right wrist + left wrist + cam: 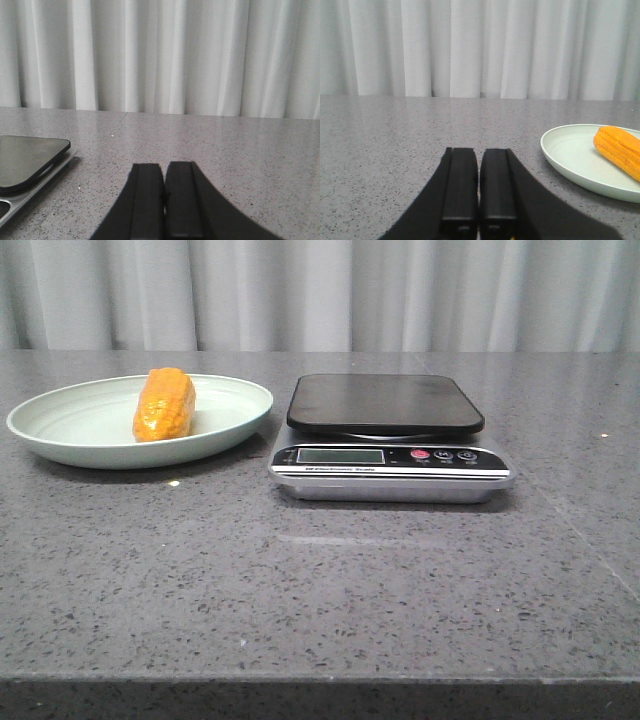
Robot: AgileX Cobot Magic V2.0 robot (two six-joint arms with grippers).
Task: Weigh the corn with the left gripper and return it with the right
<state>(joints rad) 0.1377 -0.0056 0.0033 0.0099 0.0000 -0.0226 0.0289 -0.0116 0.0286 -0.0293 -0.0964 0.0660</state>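
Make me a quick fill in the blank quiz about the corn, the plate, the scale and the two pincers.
1. The corn lies on the pale green ____.
2. The platform of the scale is ____, with nothing on it.
3. The fingers of the left pincer and the right pincer are ____ and hold nothing.
4. In the front view the plate sits to the ____ of the scale.

Missing words: plate; bare; shut; left

We look low and level across the table [320, 590] in the front view, the scale [390, 445] close ahead. Our left wrist camera sits near the tabletop left of the scale, sharing the plate [570, 160]. Our right wrist camera sits low right of it, sharing the scale's corner.
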